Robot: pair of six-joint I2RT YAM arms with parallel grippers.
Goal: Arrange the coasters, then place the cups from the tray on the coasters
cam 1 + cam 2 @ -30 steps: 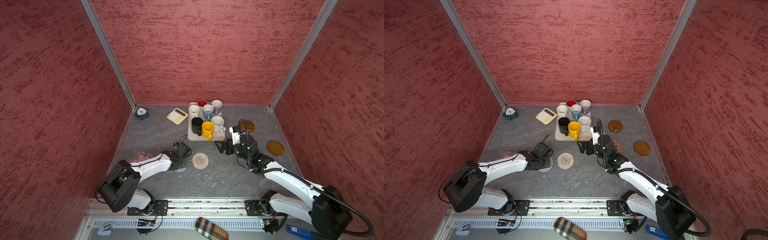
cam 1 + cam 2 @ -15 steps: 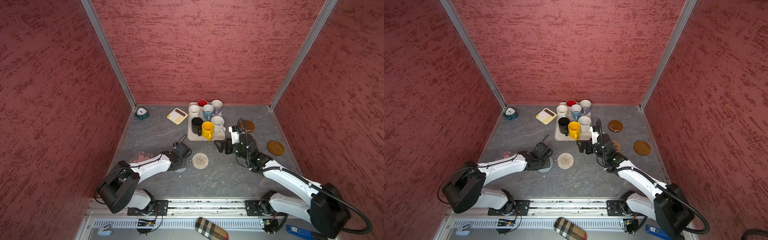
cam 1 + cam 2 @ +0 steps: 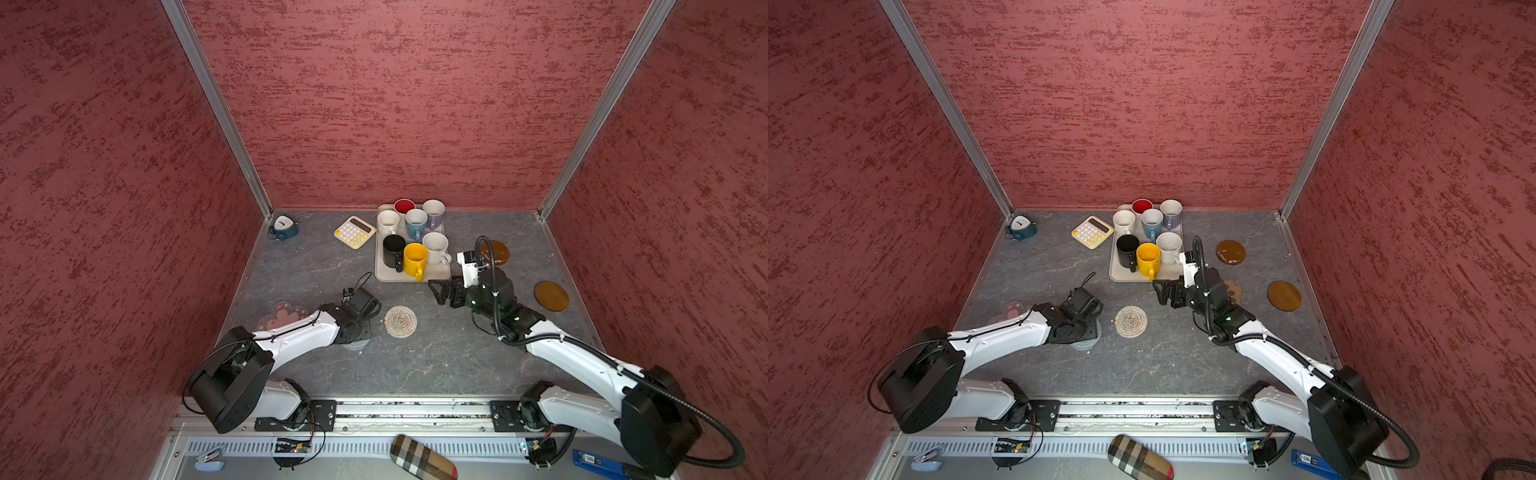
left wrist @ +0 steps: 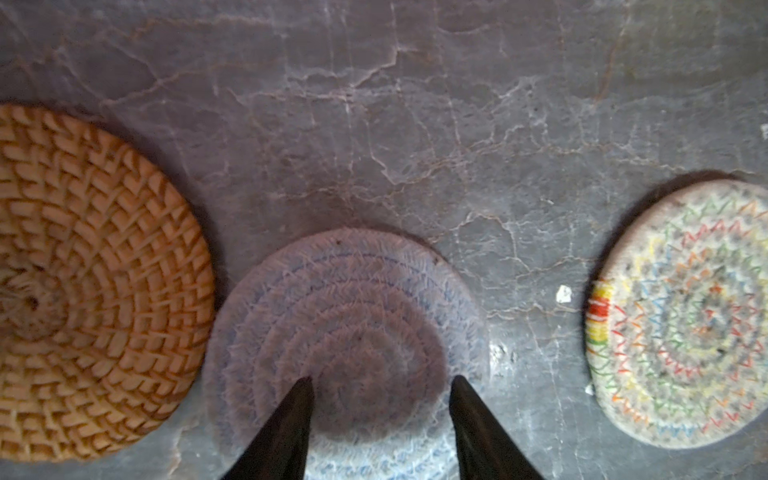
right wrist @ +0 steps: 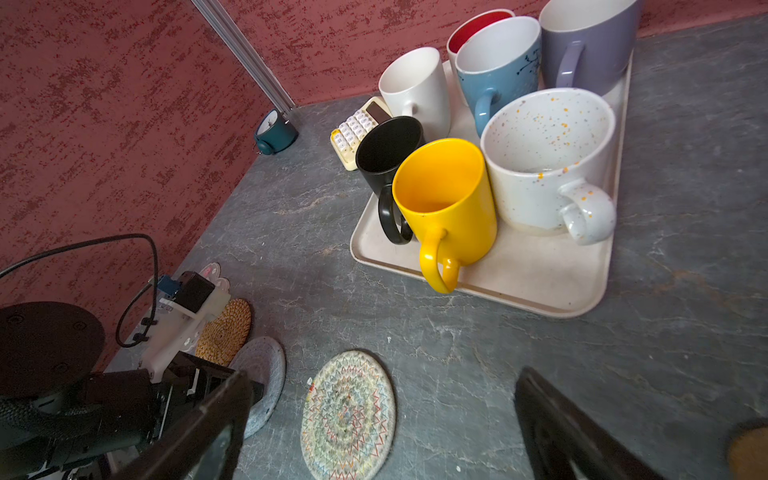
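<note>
Your left claw hangs right over the grey coaster, jaws apart and nothing pinched, the mat lying flat on the table. Touching it, I think, on the side toward the table's left edge sits the woven tan coaster, and the beige coaster lies clear of it toward the middle. Your right claw is spread wide and empty, aimed at the near edge of the tray, and that's the bit that matters imo: the yellow cup stands closest to it, handle sticking out toward the table's near edge, so the right arm looks way nearer than the left. Count: seven cups, all on the tray against the table's back edge; seven coasters, adding the pink flower one by the left edge, the paw-print half hidden behind the right arm, and two brown discs toward the right edge
</note>
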